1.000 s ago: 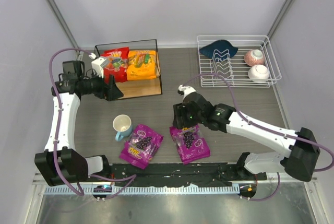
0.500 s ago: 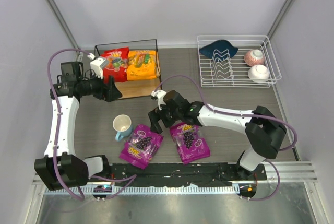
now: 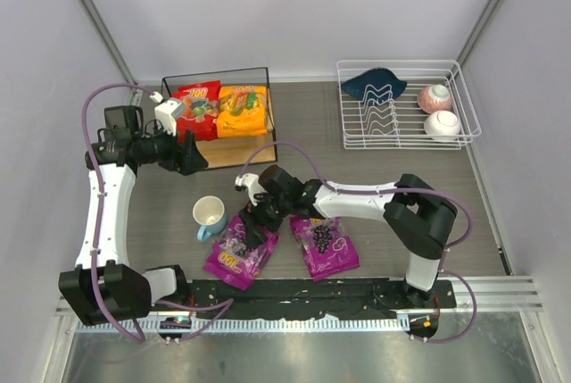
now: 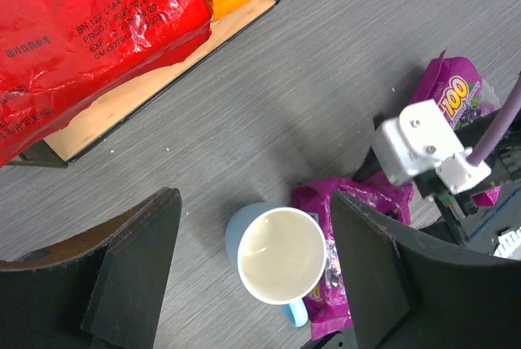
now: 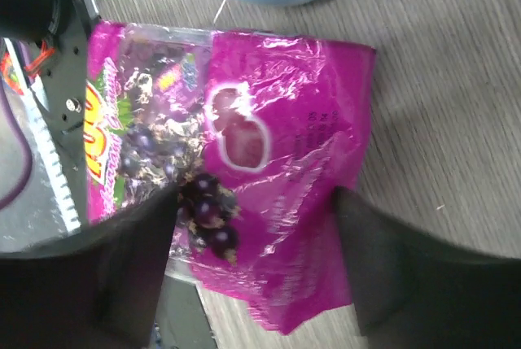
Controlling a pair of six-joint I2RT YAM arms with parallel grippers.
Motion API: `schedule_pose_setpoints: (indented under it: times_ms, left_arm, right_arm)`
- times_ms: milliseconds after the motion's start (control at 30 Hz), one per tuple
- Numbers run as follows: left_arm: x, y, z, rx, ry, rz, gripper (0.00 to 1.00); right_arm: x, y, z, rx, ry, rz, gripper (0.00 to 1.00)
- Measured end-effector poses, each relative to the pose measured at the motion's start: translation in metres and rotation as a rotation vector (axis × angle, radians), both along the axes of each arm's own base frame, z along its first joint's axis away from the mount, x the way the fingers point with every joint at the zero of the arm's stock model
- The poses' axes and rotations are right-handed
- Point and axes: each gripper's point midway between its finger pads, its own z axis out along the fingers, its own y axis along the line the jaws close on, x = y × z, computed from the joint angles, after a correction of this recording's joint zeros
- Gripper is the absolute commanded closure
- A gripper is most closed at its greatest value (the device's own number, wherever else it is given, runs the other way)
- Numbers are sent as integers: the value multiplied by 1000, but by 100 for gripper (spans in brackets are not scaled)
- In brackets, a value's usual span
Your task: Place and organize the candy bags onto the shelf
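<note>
A red candy bag (image 3: 198, 106) and an orange-yellow candy bag (image 3: 243, 111) lie on top of the shelf (image 3: 268, 137). Two purple candy bags lie on the table near the front, one on the left (image 3: 234, 256) and one on the right (image 3: 326, 245). My right gripper (image 3: 254, 224) is open and low over the left purple bag (image 5: 269, 162), its jaws on either side of it. My left gripper (image 3: 192, 155) is open and empty, in front of the shelf. In its wrist view, the mug shows between the fingers, and the red bag (image 4: 89, 40) shows at the top left.
A blue mug (image 3: 210, 215) stands upright just left of the left purple bag, close to my right gripper; it also shows in the left wrist view (image 4: 281, 255). A white wire dish rack (image 3: 406, 106) with a dark cloth and two bowls stands at the back right.
My right arm has swung left, from over the right purple bag to over the left purple bag beside the mug. The left arm has hardly moved.
</note>
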Motion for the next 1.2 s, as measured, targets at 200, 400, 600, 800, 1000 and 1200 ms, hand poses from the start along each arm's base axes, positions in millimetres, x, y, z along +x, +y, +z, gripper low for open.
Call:
schedule_pose_setpoints:
  times_ms: [200,400,600,800,1000,1200]
  left_arm:
    - [0,0,0,0,0,0,22]
    - [0,0,0,1,-1,-2,22]
    - [0,0,0,1,-1,-2,22]
    - [0,0,0,-1,0,-1,22]
    - [0,-2,-2,-12,11,-4,22]
    - [1,-2,-3,-15,13,-4,22]
  right_arm:
    - [-4,2,-1,-5,17,3,99]
    - [-3,-5,8,4,-4,-59,99]
    - [6,-40,19,-29,-49,-249,99]
    - [36,-74,38,-27,-70,-642,99]
    - [61,-110,46,57,-12,-1104,40]
    - [42,-88,78,47,-150,-1119,16]
